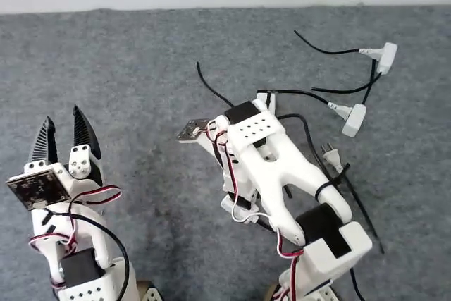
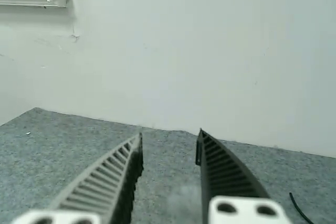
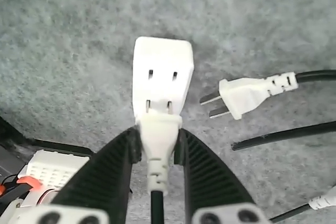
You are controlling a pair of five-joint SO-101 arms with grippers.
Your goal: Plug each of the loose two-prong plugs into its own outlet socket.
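Table (image 1: 141, 54): grey carpet-like top. Lying on it: one outlet block (image 1: 387, 56) far right, second outlet block (image 1: 354, 119) near it, loose two-prong plug (image 1: 331, 153), black cords (image 1: 209, 87) trailing across it. Third outlet block (image 3: 161, 74) probably flat on it too, white plug (image 3: 159, 129) at its slots.

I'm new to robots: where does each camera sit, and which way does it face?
High view: fixed overhead, looking down on the grey carpeted table, showing the left gripper and the white right arm.
Left wrist view: on the left wrist, facing along its open black ribbed fingers toward a white wall.
Right wrist view: on the right wrist, looking down at the right gripper, shut on a white two-prong plug at a white outlet block.
Shared: high and left wrist views both show the left gripper.
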